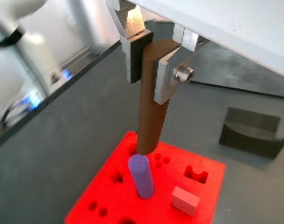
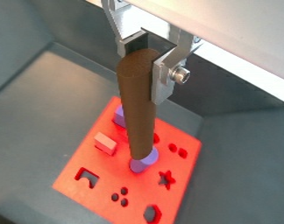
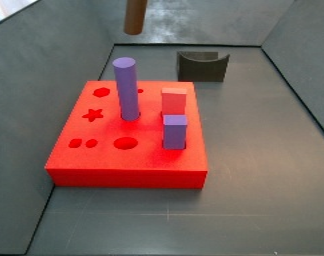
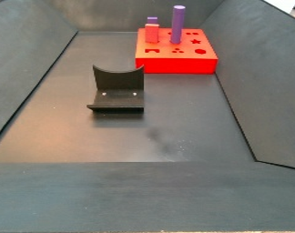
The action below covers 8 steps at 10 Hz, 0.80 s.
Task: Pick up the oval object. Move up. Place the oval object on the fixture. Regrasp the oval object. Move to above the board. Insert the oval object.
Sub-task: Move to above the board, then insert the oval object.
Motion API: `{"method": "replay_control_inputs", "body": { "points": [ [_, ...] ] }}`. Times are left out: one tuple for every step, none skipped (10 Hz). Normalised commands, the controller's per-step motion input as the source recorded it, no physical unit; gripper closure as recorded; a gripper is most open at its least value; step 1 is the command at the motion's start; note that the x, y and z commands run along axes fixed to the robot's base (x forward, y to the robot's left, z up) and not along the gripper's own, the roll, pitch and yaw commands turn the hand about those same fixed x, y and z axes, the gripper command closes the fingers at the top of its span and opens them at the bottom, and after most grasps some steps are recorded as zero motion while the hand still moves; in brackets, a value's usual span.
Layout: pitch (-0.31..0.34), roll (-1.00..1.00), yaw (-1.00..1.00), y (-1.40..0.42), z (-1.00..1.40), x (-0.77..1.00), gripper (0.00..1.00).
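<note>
Floor [image 4: 175,118] of dark grey, matt material spreads under the whole scene, walled by sloping grey panels on every side, so the workspace reads as a shallow bin. Past one wall, in a wrist view, pale blurred equipment and cables show.

Up above it the gripper [image 1: 154,54] hangs in the air, its flat silver fingers [image 2: 170,68] closed on the top end of the oval object [image 2: 138,101], a long slim brown rod that hangs upright from between the pads. Both wrist views show the clamp; in a side view only the rod's lower tip [image 3: 134,15] shows at the frame's upper edge and the gripper itself is out of sight.

Directly beneath the gripper lies the board [image 3: 125,145], a red-orange slab with star, round and oval holes. The rod's lower end hangs clear of it, lined up near the purple cylinder [image 1: 141,176] that stands upright in the board. A pink block [image 1: 186,200] and a purple square block [image 3: 174,131] also stand on the board, a little farther from the gripper's line.

Off to one side of the gripper, well apart from the board, the fixture [image 4: 116,88] rests on the floor, its curved notch empty.
</note>
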Motion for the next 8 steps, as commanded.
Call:
{"method": "replay_control_inputs", "body": {
  "points": [
    [-0.543,-0.21,1.00,0.01,0.00,-0.06,1.00],
    [-0.483,-0.13,0.77,0.01,-0.01,-0.06,1.00],
    [-0.367,-0.07,0.53,0.01,0.00,-0.05,1.00],
    [-0.223,-0.04,0.28,0.01,-0.01,-0.03,1.00],
    [0.000,0.00,0.00,0.00,-0.02,0.00,1.00],
    [0.000,0.00,0.03,0.00,0.00,0.00,1.00],
    [0.000,0.00,0.01,-0.01,0.00,-0.03,1.00],
    [0.000,0.00,0.00,-0.06,0.00,-0.07,1.00]
  ]
}}
